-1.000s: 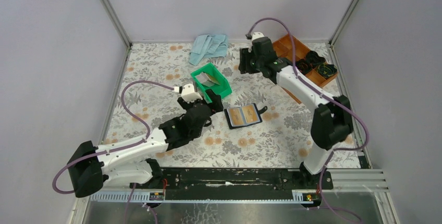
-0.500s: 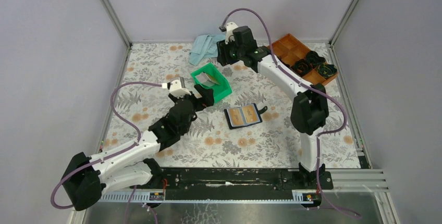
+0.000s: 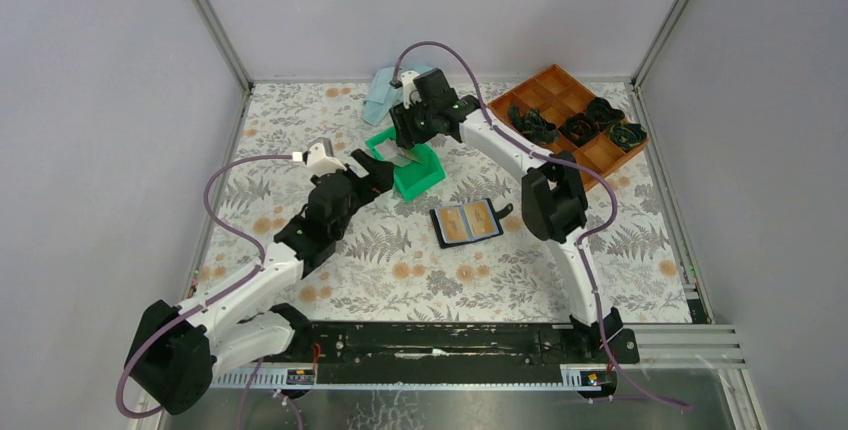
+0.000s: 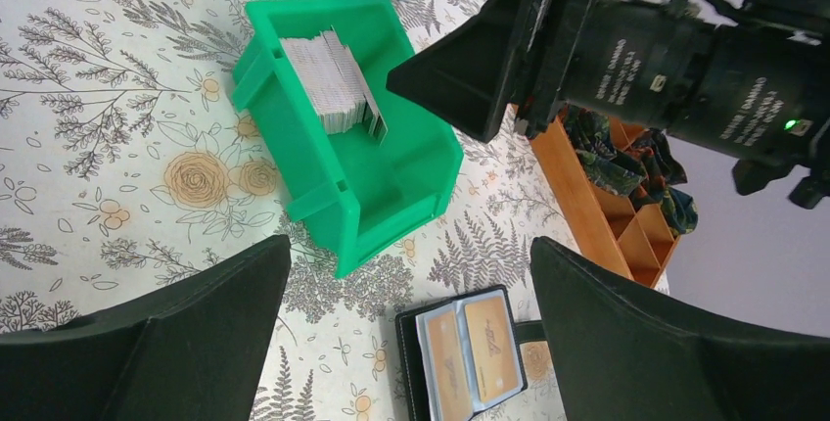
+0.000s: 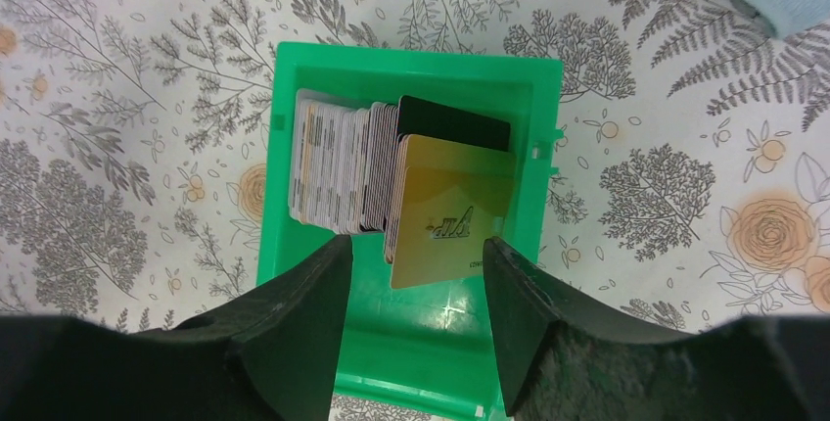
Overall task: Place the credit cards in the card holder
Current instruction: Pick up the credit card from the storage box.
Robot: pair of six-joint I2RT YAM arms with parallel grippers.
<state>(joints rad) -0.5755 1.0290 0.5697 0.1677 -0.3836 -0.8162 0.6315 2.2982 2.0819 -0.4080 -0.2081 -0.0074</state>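
Credit cards (image 5: 343,162) stand packed in the green bin (image 5: 411,54), faces mostly hidden; right gripper (image 5: 413,245) gapes around the front gold card (image 5: 450,196), left gripper (image 4: 409,245) released, fingers (image 4: 147,343) cropped.

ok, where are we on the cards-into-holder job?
Done: two gold cards sit in the open card holder.
In hand: nothing is gripped. The right gripper hovers open over the green bin, a finger on either side of a leaning gold card. The left gripper is open and empty near the bin.
Left: the stack of cards in the bin.
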